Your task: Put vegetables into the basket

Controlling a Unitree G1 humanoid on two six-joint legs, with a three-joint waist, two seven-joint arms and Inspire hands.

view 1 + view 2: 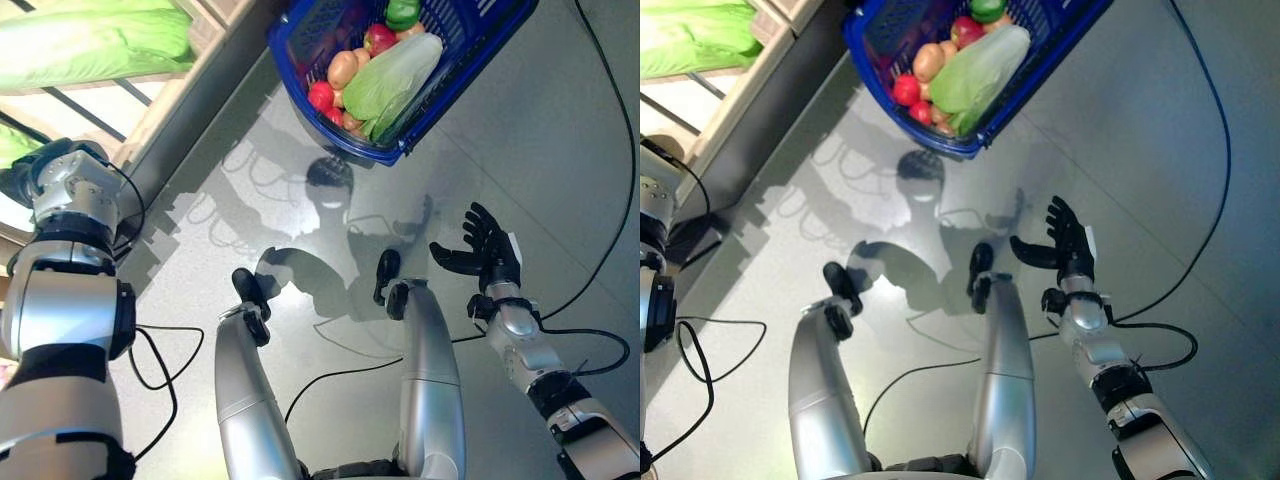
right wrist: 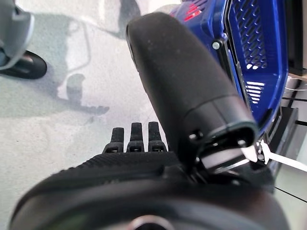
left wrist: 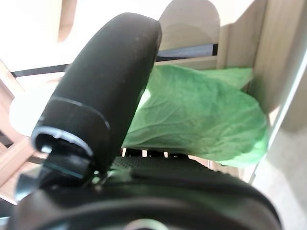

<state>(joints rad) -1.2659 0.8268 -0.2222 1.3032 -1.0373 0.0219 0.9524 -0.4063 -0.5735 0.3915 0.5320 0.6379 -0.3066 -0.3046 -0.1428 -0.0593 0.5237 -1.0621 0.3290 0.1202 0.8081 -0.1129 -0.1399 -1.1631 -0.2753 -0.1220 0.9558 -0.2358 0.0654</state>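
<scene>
A blue perforated plastic basket stood on the pale grey floor, already carrying a long pale-green cabbage laid across it. Packed against the cabbage were a tan potato, a red round vegetable, another red one and a green pepper at the far end.

The right hand hung over bare floor, well apart from the basket's near corner, palm turned inward, its dark fingers straight and slightly spread with nothing in them, the thumb standing out to the side.

The left hand was up at a light wooden slatted shelf beside the basket, where a large leafy green cabbage lay. From the wrist I could see only the dark thumb in front of a crinkled green leaf; whether the fingers were around it, I could not tell.
</scene>
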